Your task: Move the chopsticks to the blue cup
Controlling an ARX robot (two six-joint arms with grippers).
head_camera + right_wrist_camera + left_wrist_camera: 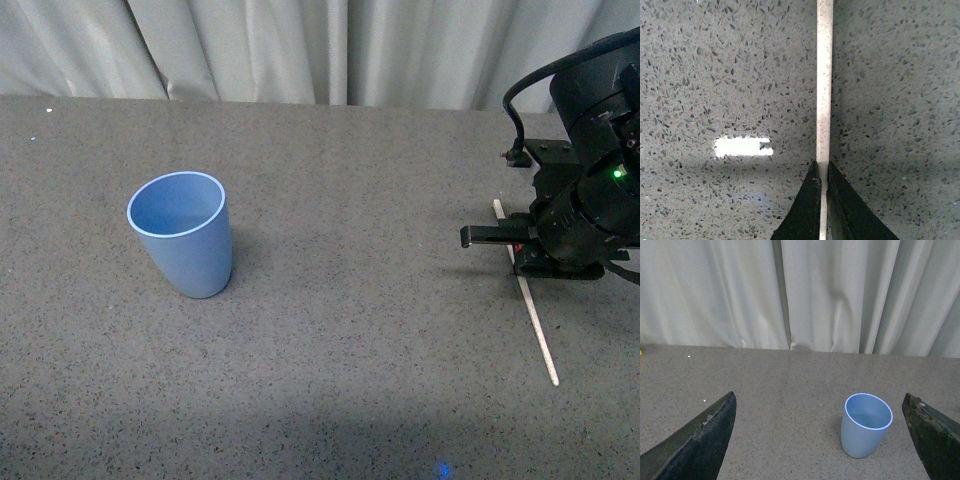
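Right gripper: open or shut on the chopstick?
Shut: the right gripper has its fingers pinching the chopstick from both sides; the stick lies flat on the table.

The blue cup (180, 235) stands left of the bench (350, 350) centre; the chopstick lies flat near the right edge.

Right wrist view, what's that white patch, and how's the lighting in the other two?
Right wrist view: the patch is blown-out glare on the table; the chopstick is sharp, pinched in the right claw. Front view: the cup throws a soft shadow to its right, and the near table edge is dimmer. Left wrist view: even light, and the left claw is dark and soft-edged.
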